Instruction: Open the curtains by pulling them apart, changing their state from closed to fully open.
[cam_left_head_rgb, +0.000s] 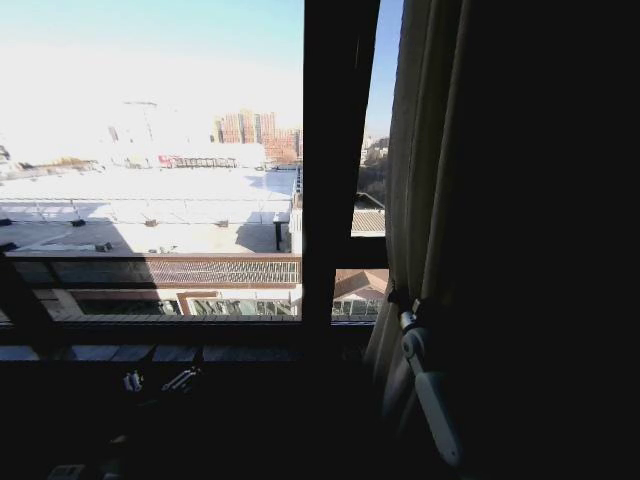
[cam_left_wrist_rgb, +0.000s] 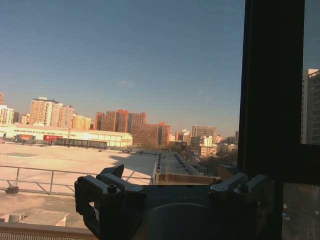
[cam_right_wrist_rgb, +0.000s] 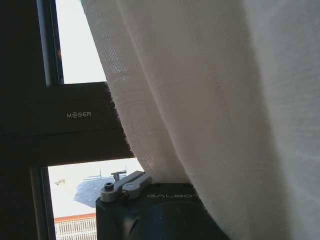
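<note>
Two arms were at work by the window. The curtains (cam_left_head_rgb: 425, 150) hung bunched at the right of the glass in the head view, their pleats gathered in front of the right gripper (cam_left_head_rgb: 405, 310), whose pale forearm rose from below. In the right wrist view the sheer cream fabric draped over the gripper's body, hiding one finger; the other metal finger (cam_right_wrist_rgb: 125, 185) stuck out bare beside the cloth. Whether these jaws were clamped on the fabric I could not tell. The left gripper (cam_left_wrist_rgb: 170, 182) hung before the uncovered pane, jaws spread and holding nothing, with rooftops and sky beyond it.

Most of the glass left of the dark window frame (cam_left_head_rgb: 335, 160) was already bare, so the opening seemed nearly done on this side. To finish well, the right arm should probably carry the gathered edge farther right, keeping the pull level and steady so the pleats slide along the rail rather than twist. Dragging downward would risk straining the hanging.

Two pieces of lettering could be read in the right wrist view: "MESER" on the frame's crossbar (cam_right_wrist_rgb: 79, 114), and "GALBO", partly covered by cloth, on the gripper's housing (cam_right_wrist_rgb: 167, 196).
</note>
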